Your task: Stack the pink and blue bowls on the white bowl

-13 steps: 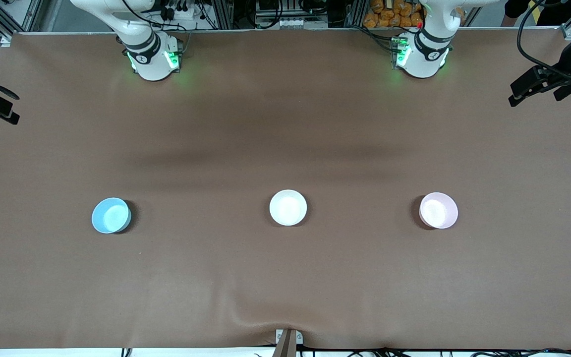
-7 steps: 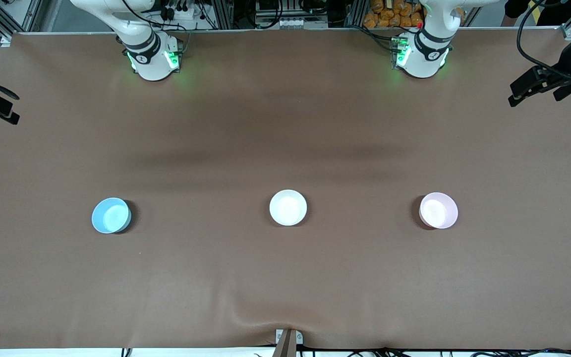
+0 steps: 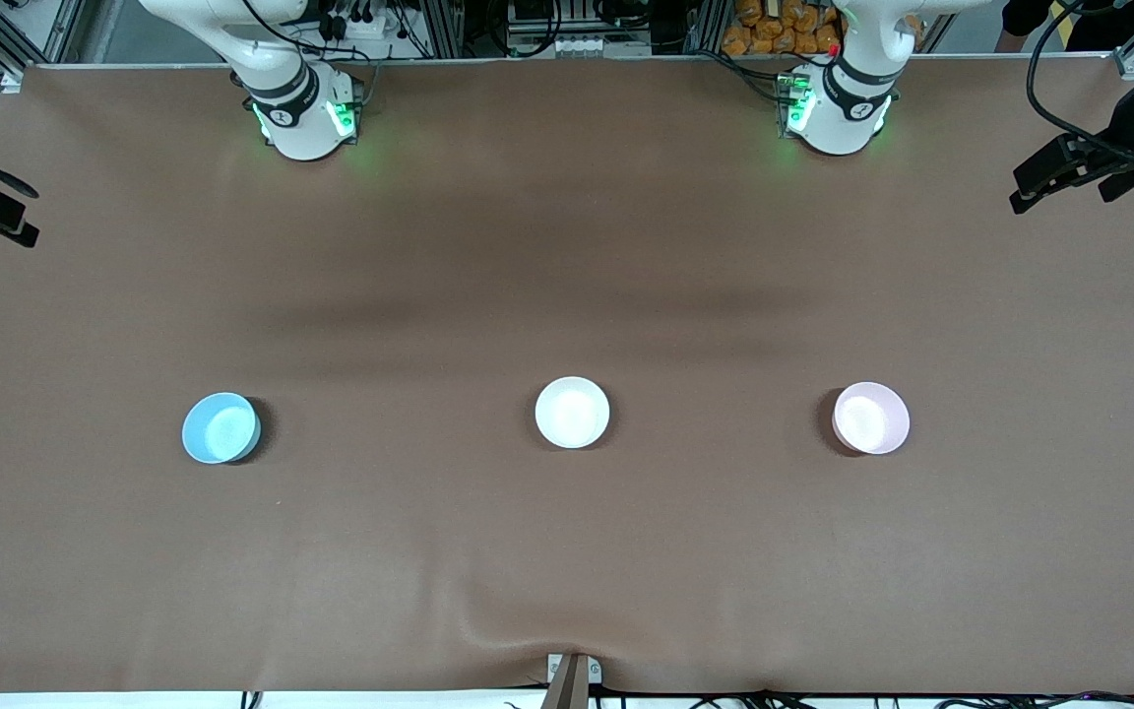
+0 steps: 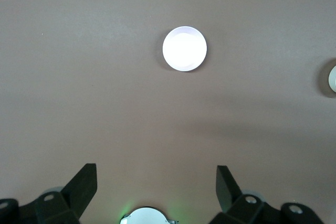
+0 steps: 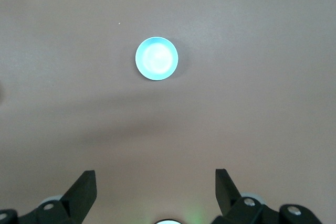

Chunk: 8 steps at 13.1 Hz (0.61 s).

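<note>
The left gripper (image 4: 156,182) hangs high over the table (image 3: 567,246) near its own base, fingers spread wide and empty; the right gripper (image 5: 156,182) hangs likewise over its end, wide open, nothing in it; neither has started a reach. Under the left wrist view sits the pink bowl (image 4: 184,49), alone on bare cloth; under the right, the blue bowl (image 5: 156,59). From the front the three stand in a row, upright and well apart: blue bowl (image 3: 220,427) toward the right arm's end, white bowl (image 3: 572,412) in the middle, pink bowl (image 3: 870,418) toward the left arm's. My advice: take one bowl first; come straight down over its rim, one finger inside, one outside; lift clear; centre over white before letting go.
</note>
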{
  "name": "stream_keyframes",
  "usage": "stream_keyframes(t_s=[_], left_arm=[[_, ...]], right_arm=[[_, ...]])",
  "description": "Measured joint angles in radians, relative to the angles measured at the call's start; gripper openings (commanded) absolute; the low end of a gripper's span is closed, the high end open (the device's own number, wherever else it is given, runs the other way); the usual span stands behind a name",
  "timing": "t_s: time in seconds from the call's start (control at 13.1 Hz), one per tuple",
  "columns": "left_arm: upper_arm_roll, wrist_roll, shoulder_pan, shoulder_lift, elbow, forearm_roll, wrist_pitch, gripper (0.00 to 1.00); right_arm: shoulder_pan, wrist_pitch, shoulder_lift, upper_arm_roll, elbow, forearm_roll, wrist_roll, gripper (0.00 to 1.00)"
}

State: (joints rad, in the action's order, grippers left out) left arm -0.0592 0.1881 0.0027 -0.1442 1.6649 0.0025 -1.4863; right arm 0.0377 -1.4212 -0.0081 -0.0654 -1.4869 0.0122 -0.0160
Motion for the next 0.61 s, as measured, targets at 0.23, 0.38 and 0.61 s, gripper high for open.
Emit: stream_keyframes(t_s=[0.23, 0.38, 0.61], left_arm=[[0.0, 0.0, 0.0, 0.005, 0.001, 0.0, -0.002, 1.0], [0.0, 0.0, 0.0, 0.01, 0.001, 0.0, -0.002, 1.0], [0.001, 0.0, 0.004, 0.018, 0.001, 0.0, -0.004, 1.0]], right_arm=[[0.0, 0.001, 0.0, 0.001, 0.0, 0.0, 0.0, 1.0], [0.0, 0.009, 0.0, 0.002, 0.0, 0.0, 0.0, 1.0], [0.0, 0.017, 0.0, 0.002, 0.0, 0.0, 0.0, 1.0]])
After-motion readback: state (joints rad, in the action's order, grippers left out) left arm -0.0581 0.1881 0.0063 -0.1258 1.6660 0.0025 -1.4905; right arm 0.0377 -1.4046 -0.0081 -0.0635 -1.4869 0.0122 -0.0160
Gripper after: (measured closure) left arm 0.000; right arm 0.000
